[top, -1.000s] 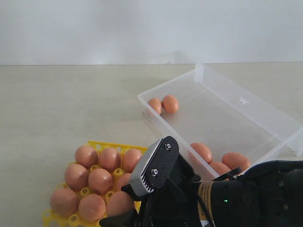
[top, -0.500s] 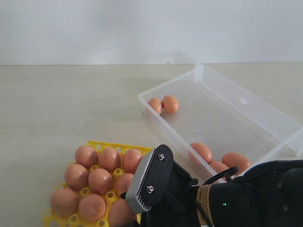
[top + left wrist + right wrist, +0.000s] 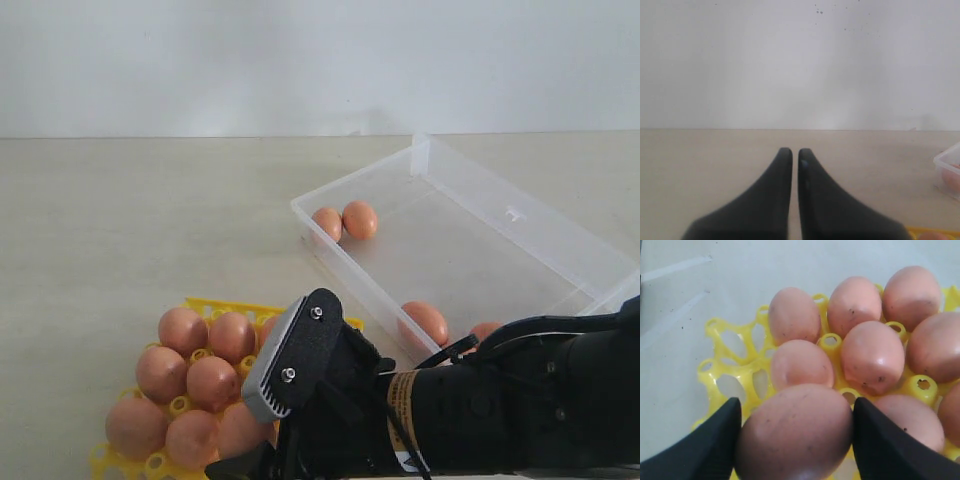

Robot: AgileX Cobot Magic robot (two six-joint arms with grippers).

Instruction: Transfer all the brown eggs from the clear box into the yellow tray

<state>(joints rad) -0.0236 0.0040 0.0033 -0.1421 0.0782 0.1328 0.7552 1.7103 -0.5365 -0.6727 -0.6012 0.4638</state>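
My right gripper is shut on a brown egg, one black finger on each side of it, just above the near edge of the yellow tray. Several brown eggs sit in the tray's cups. In the exterior view the right arm covers the tray's right part. The clear box holds two eggs at its far left corner and more near the front wall, partly behind the arm. My left gripper hangs shut and empty over bare table.
The box's clear wall runs along its far side. A pale wall backs the beige table. A corner of the box shows at the edge of the left wrist view.
My right arm has moved left and lower over the tray, still holding the egg. The eggs in the box and tray have not shifted.
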